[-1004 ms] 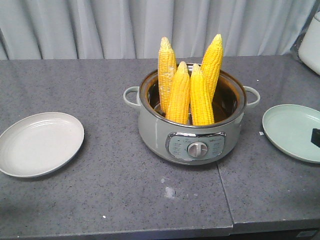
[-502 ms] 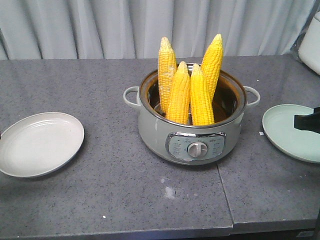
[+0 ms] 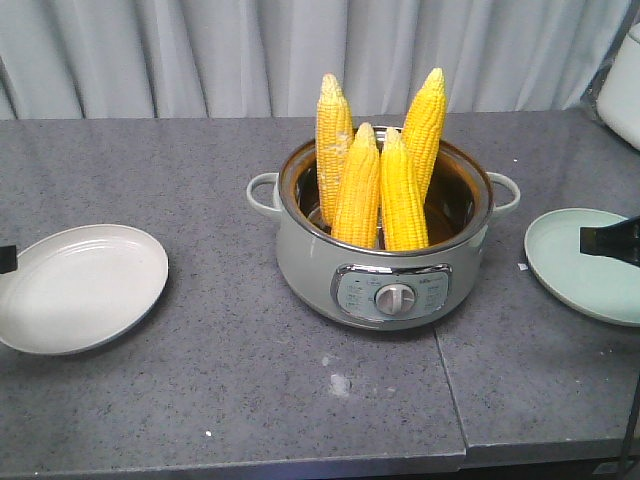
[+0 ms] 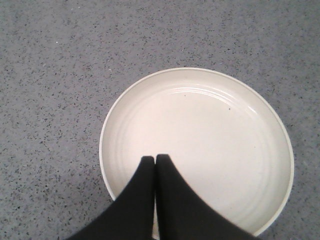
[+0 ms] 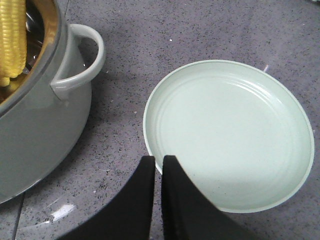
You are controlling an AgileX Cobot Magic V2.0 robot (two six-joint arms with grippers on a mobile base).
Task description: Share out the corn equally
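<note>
Corn is standing in the grey cooker pot at mid-counter: four husked yellow cobs, points up, leaning against one another and rising well above the rim. Two are sitting toward the front of the pot and two taller ones behind. The pot's control dial is facing the front camera, and a loop handle is sticking out on each side. A cream plate is lying on the grey speckled counter well to the pot's left and a pale green plate to its right; neither is carrying any cob. The left gripper is hovering over the near edge of the cream plate, its black jaws pressed together with nothing between them. The right gripper is hanging over the near-left rim of the green plate, jaws almost touching, only a hairline gap showing, nothing gripped. In the right wrist view the pot's handle is sitting just beside the green plate, apart from it, with one cob visible inside the pot. A pleated grey curtain is hanging behind the counter.
</note>
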